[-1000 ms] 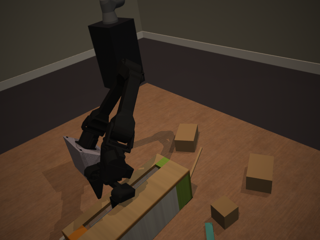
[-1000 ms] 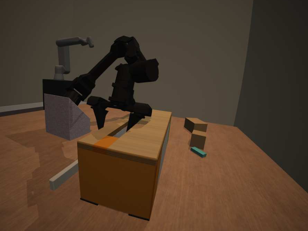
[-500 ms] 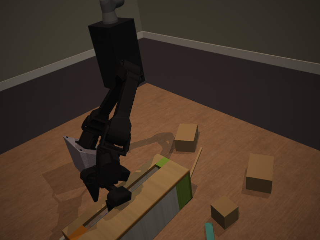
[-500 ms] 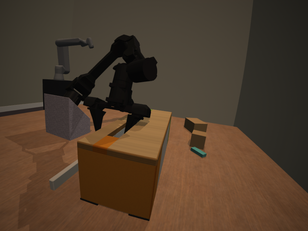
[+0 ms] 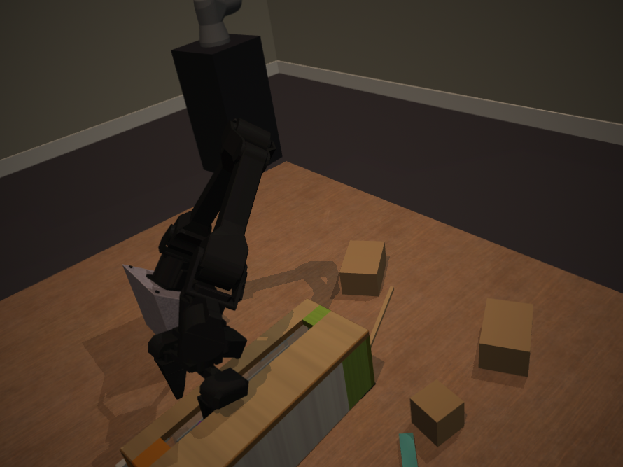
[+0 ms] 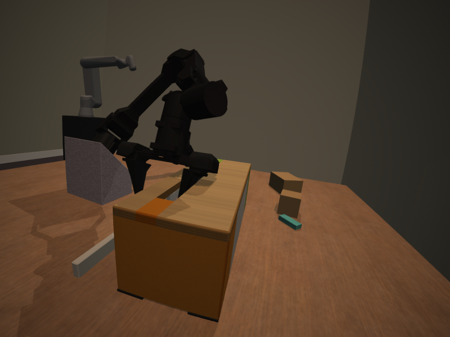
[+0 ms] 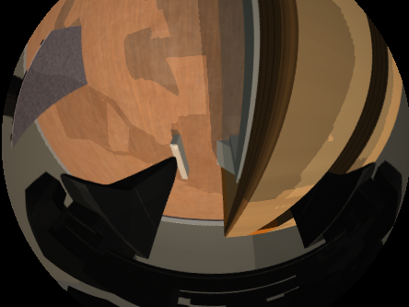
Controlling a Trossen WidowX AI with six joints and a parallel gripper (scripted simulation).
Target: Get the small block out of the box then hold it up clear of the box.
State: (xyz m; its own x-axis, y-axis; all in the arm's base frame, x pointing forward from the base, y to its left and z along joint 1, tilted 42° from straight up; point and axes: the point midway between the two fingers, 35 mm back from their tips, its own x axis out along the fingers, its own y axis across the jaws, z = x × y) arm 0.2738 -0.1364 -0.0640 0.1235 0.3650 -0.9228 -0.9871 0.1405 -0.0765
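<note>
Pincer (image 5: 192, 406) (image 6: 158, 195) (image 7: 224, 160) wide, nothing gripped, one fingertip at the slot! Block's out of sight, presumably inside the box (image 5: 301, 379) (image 6: 172, 262) (image 7: 322, 117); a wrong-way sweep could pocket it, a snagged finger shove the box.

Beyond the claw, 2 drab walls (image 5: 446, 36) (image 6: 240, 52) meet above pale skirting (image 5: 441, 101) (image 6: 30, 157) in dim light.

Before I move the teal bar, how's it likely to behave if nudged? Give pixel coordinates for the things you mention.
The teal bar (image 5: 408, 450) (image 6: 289, 222) looks stiff: straight, crisp edges. Lying flat with a low profile, it would probably slide rather than tip. Its flat faces make rolling unlikely. Weight, I can't tell.
</note>
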